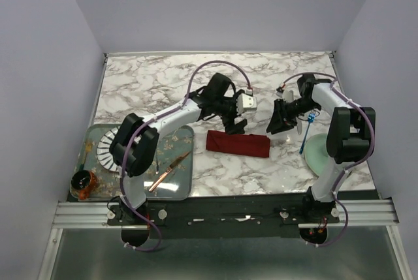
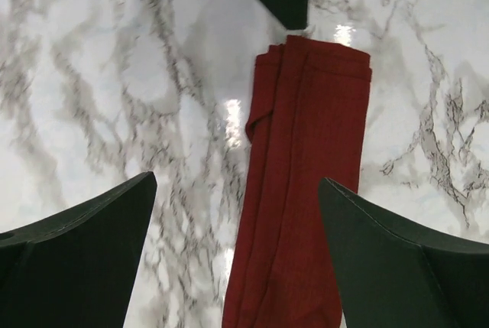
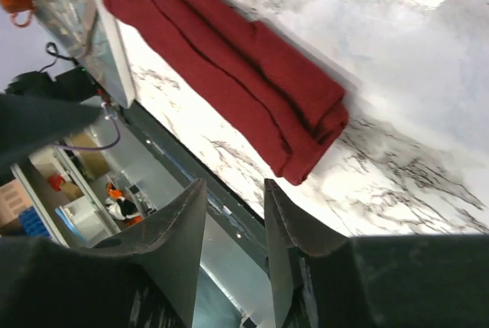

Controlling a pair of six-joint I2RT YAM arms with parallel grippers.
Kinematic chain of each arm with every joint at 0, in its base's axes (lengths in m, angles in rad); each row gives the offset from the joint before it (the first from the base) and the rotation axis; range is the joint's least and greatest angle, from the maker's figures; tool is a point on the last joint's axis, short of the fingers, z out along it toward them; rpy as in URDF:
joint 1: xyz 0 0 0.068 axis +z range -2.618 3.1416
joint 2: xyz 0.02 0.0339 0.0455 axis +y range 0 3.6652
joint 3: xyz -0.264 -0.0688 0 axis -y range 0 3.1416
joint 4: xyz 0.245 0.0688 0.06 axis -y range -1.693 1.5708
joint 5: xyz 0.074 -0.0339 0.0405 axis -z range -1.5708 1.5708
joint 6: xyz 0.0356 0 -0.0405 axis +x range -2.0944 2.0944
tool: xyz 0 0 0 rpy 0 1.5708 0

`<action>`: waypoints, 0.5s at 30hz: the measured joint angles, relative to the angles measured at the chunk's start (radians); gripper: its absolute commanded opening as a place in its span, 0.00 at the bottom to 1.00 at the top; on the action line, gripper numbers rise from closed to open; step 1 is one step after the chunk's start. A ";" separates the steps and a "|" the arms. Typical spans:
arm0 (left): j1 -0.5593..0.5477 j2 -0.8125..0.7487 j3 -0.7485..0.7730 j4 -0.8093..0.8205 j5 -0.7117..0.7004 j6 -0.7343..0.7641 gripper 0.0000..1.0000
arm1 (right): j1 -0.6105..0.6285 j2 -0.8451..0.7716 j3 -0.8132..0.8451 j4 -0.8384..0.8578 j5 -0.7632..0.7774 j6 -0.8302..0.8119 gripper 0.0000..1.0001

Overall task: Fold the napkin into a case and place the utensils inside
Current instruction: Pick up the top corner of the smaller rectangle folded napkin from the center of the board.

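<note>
The napkin lies folded as a narrow dark red case [image 1: 238,143] on the marble table [image 1: 163,84], long side left to right. My left gripper [image 1: 236,125] hovers over the middle of its far edge, jaws wide open and empty; in the left wrist view the case [image 2: 306,190] runs up between the fingers [image 2: 92,244]. Just past the case's right end, my right gripper [image 1: 277,123] has a narrow gap between its jaws and holds nothing. In the right wrist view the case [image 3: 229,53] lies beyond the gripper [image 3: 234,184]. A blue-handled fork [image 1: 312,119] lies by the right arm.
A pale green plate [image 1: 320,153] sits at the right, under the right arm. A grey tray [image 1: 186,133] at the left holds a white plate [image 1: 108,146] and a copper knife [image 1: 168,169]. An orange cup [image 1: 83,184] stands at the tray's near left corner.
</note>
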 measured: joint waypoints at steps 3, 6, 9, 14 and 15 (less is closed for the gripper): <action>-0.057 0.085 0.065 -0.019 0.028 0.071 0.89 | -0.008 0.006 -0.013 0.014 0.040 0.022 0.40; -0.102 0.158 0.119 -0.024 0.060 0.125 0.70 | -0.027 0.018 -0.018 0.025 0.070 0.040 0.39; -0.136 0.220 0.173 -0.040 0.086 0.172 0.64 | -0.039 0.028 -0.023 0.034 0.093 0.050 0.39; -0.167 0.300 0.260 -0.076 0.112 0.208 0.63 | -0.051 0.036 -0.031 0.042 0.120 0.063 0.40; -0.171 0.314 0.276 -0.087 0.115 0.216 0.63 | -0.054 0.037 -0.031 0.043 0.121 0.066 0.40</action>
